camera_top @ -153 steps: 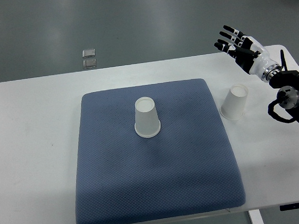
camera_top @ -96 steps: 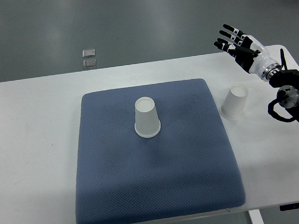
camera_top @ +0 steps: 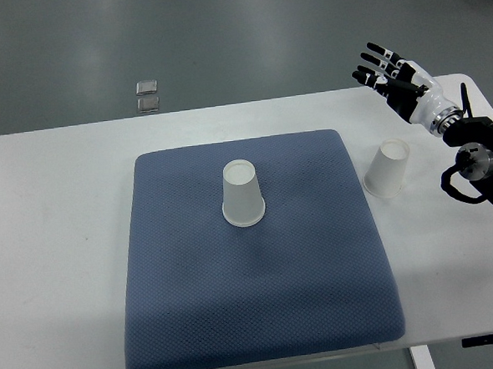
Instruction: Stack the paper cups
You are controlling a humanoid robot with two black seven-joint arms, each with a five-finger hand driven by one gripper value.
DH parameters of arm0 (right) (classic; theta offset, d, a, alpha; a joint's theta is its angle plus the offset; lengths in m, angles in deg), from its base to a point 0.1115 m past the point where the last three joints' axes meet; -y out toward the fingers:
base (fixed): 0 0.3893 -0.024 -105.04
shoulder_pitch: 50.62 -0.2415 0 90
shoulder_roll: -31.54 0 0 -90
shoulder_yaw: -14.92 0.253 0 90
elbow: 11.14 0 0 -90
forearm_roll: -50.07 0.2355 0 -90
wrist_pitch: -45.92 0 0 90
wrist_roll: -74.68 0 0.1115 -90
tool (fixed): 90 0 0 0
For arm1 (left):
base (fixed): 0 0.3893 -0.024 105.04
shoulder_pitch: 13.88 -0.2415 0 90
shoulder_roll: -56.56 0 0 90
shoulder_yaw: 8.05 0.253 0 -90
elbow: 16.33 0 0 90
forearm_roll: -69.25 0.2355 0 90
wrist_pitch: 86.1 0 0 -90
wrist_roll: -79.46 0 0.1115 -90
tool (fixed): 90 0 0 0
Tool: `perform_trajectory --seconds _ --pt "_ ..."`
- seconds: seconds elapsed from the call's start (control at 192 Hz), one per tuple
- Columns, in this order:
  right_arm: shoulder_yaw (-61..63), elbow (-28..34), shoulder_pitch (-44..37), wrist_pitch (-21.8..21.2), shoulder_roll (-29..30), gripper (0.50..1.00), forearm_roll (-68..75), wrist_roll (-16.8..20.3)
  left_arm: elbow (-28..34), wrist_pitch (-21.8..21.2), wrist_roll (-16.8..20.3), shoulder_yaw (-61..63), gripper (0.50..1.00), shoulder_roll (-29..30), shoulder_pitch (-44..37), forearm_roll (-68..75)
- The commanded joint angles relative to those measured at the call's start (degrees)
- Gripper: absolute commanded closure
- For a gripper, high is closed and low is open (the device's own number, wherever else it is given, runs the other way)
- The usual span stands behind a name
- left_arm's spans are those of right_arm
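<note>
One white paper cup (camera_top: 242,193) stands upside down near the middle of the blue mat (camera_top: 259,259). A second white paper cup (camera_top: 387,168) stands upside down on the white table, just right of the mat. My right hand (camera_top: 386,71) hovers over the table's far right edge, above and behind that second cup, with its black fingers spread and nothing in them. The hand is clear of both cups. The left arm does not show.
The white table (camera_top: 58,246) carries the mat. Its far and right edges lie close to my right hand. Two small square floor plates (camera_top: 147,95) show on the grey floor beyond the table.
</note>
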Motion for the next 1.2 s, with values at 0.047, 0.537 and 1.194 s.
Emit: perform_trajectory --seconds 0.047,0.537,1.194 --pt "0.3 -0.1 0.1 0.3 0.4 0.585 0.1 -0.1 0.0 0.0 0.0 0.0 0.5 0.0 0.0 0.0" --pt "2.8 -0.8 -0.3 0.2 0.2 0.585 0.0 -0.1 0.1 0.0 0.0 0.0 0.5 0.0 -0.1 0.0" --pt "2.9 -0.1 -2.0 -1.1 -2.4 0.587 -1.9 0.0 0.1 0.0 0.0 0.0 0.5 0.0 0.0 0.0"
